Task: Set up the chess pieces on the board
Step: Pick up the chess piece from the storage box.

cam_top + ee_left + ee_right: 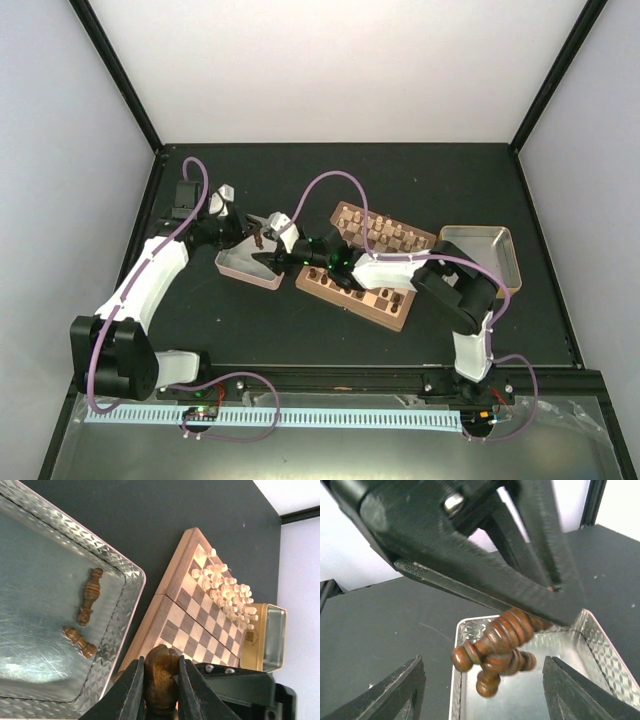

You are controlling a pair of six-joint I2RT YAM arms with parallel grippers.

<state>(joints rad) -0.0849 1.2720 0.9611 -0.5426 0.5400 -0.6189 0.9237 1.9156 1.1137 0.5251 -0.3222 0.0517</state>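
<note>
Chessman first: one dark chessman, with a ringed stem and a rounded, notched top, is held crosswise in my left jaws. They are clenched on its body, so head and foot stick out free on either side. I judge that to be the reason for the grip: the ends stay bare for my other arm.

My right jaws stand spread wide, one finger on each side of the piece and a little below it, touching nothing. They look placed to take it over, I think because the right arm sits nearer the board.

Below the piece lies the near metal tray. Two more dark chessmen lie flat on its floor, off to one side of my left jaws, not yet picked.

Past the tray's rim, ahead of the left jaws, the board rests on the dark surface. Cream chessmen crowd its far rows. A second tray sits just beyond the board.
</note>
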